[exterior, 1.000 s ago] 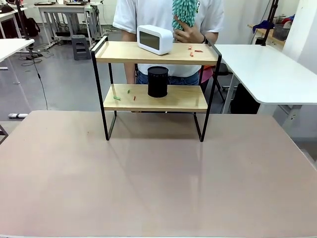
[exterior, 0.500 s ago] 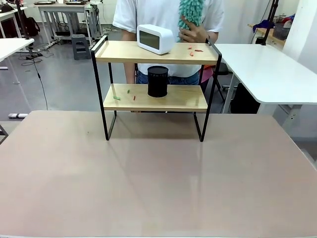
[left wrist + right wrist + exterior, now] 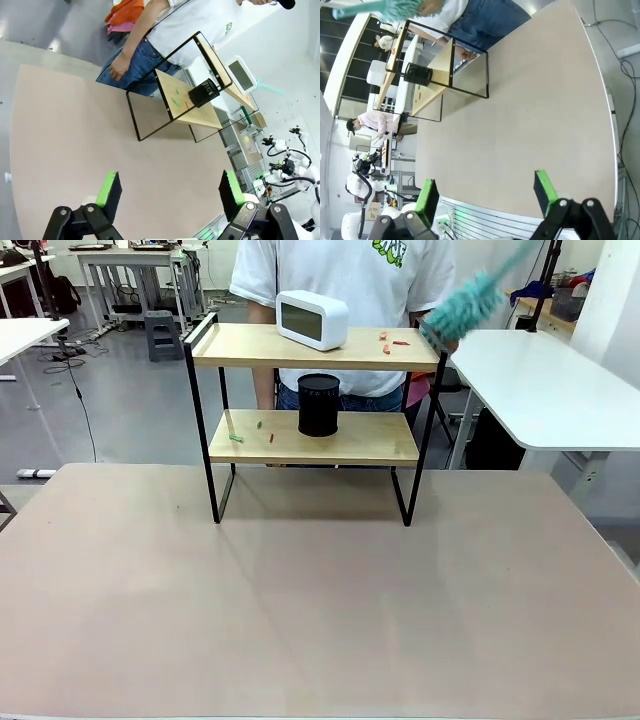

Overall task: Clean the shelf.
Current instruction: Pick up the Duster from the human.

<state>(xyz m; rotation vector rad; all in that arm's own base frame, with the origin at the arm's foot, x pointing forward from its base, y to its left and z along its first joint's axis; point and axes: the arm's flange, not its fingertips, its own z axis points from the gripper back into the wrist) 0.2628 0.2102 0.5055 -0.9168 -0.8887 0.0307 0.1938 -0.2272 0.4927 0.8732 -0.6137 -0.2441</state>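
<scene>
Shelf (image 3: 250, 345) stands at the far side of my table (image 3: 300, 610), roughly centred, legs on the tabletop, well apart from both my grippers.
Top board: white clock (image 3: 312, 319) left of middle, screen angled toward me; a few red scraps (image 3: 392, 340) near the right end.
Lower board: black cup (image 3: 319, 405) upright at about the middle; to its left a green scrap (image 3: 236, 437) and a small red scrap (image 3: 271, 438).
Person in a white T-shirt (image 3: 340, 270) stands just behind the shelf. Teal duster (image 3: 462, 308) is up at the shelf's right end, tilted and motion-blurred, just off the top board's corner; can't tell whether it touches the frame.
White side table (image 3: 540, 380) sits to the right of the shelf.
My left gripper (image 3: 170, 187): fingers wide apart, nothing between the green pads, hanging over bare tabletop on my side.
My right gripper (image 3: 485, 194): same, fingers spread wide, holding nothing, near my edge of the table.
</scene>
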